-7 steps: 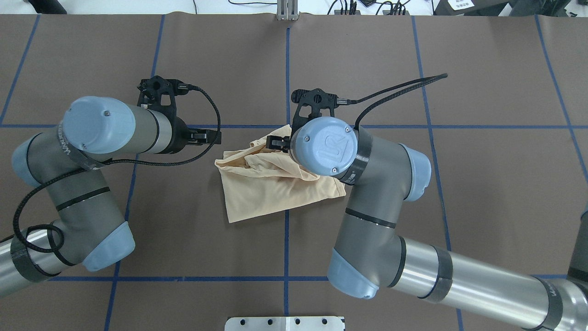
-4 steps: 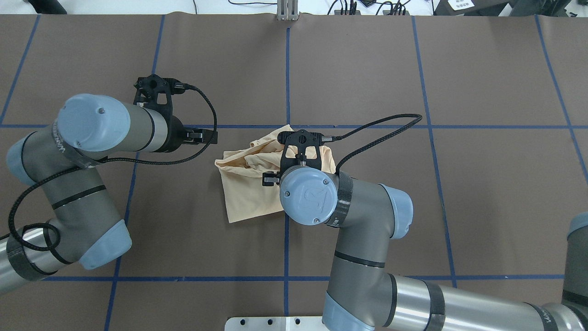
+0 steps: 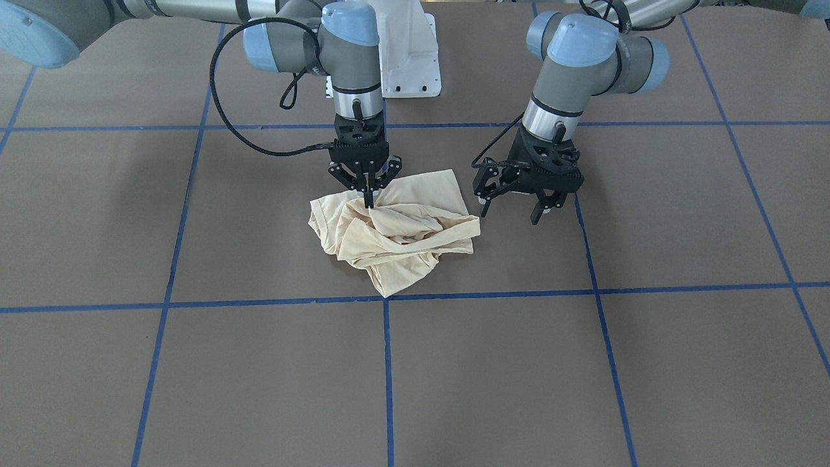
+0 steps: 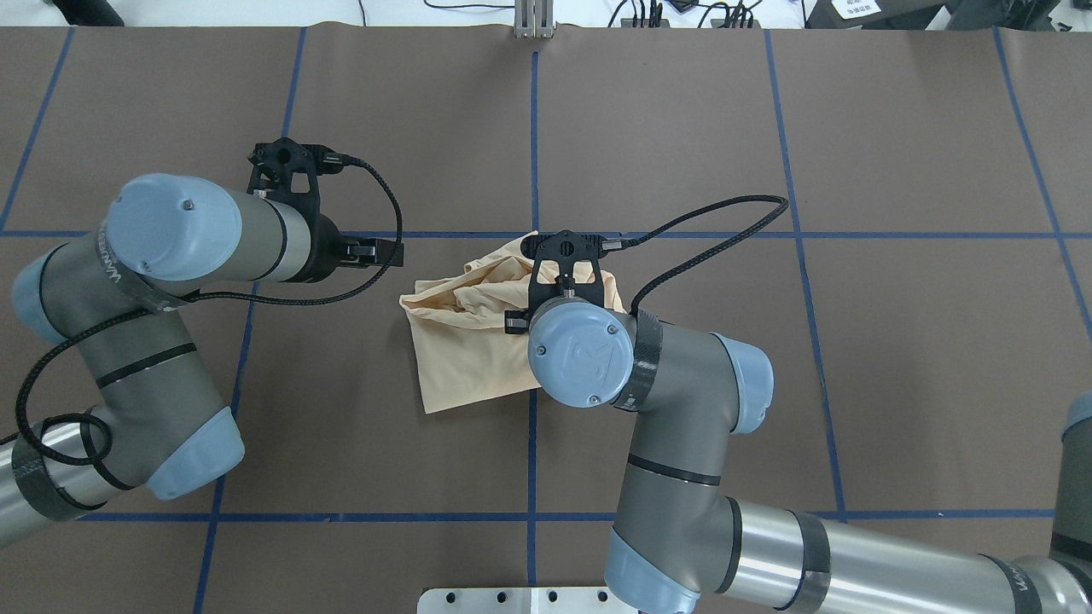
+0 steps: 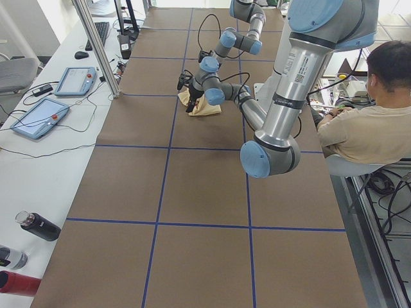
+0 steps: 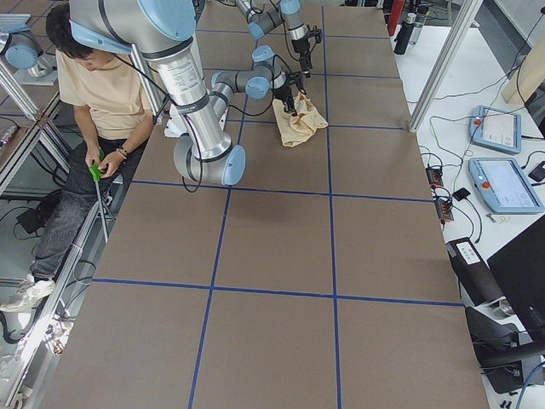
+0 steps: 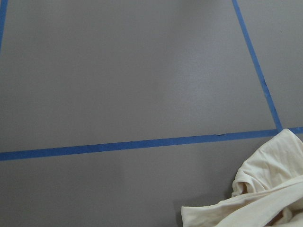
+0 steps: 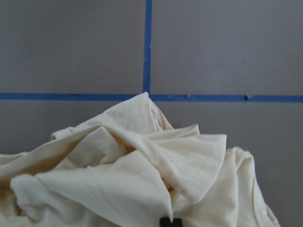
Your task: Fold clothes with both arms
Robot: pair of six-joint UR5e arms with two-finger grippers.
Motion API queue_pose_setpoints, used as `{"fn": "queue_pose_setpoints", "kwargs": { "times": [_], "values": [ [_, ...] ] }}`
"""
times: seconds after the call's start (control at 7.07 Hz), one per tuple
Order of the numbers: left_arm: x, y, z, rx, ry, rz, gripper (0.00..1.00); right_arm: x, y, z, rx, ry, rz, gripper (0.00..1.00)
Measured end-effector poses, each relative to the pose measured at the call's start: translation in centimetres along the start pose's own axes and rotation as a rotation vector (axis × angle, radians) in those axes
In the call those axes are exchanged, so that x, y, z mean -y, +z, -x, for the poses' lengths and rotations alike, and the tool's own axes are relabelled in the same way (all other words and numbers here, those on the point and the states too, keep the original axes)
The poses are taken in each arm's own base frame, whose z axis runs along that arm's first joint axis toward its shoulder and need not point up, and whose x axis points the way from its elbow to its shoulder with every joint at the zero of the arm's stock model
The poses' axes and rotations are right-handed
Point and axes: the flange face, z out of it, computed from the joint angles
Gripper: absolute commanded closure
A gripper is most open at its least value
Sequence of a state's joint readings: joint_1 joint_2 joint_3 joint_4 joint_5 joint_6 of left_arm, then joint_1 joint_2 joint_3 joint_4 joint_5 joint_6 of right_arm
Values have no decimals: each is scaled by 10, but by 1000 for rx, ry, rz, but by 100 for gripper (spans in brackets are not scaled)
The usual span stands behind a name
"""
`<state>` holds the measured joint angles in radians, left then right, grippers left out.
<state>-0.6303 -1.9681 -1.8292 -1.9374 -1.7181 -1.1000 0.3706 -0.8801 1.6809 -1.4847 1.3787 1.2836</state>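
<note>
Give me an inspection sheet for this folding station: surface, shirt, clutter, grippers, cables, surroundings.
Surface: brown table mat with a blue tape grid.
Job's things: cream T-shirt, crumpled in a heap mid-table, not folded.
Clutter: nothing seen.
Grippers: right gripper shut, tips down on the T-shirt, pinch unconfirmed; left gripper open, beside the T-shirt and apart from it.
Cables: black right-arm cable hangs in a wide loop; black left-arm cable loops off the wrist.
Surroundings: seated operator; teach pendants and bottles on the side bench.
</note>
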Motion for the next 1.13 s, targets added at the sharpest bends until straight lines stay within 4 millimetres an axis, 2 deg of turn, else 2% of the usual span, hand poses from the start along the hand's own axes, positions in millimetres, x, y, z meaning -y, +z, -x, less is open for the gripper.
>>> {"fn": "queue_pose_setpoints", "kwargs": {
  "times": [0.28,0.42,0.57,0.71,0.85,1.13],
  "values": [
    [-1,0,0,0,-2,1,0,42,8,-17,-34,-25,-41,100],
    [-1,0,0,-1,-2,1,0,61,22,-19,-58,-26,-54,100],
    [-1,-1,-1,-2,-3,0,0,78,44,-12,-68,-20,-68,59],
    [-1,-3,-2,-6,-4,-1,0,91,71,-2,-57,-9,-87,52],
    [-1,-4,-2,-8,-6,-3,0,100,89,3,-44,5,-102,2],
    [-1,-6,-3,-12,-6,-4,0,120,96,3,-32,28,-109,0]
  ]
}}
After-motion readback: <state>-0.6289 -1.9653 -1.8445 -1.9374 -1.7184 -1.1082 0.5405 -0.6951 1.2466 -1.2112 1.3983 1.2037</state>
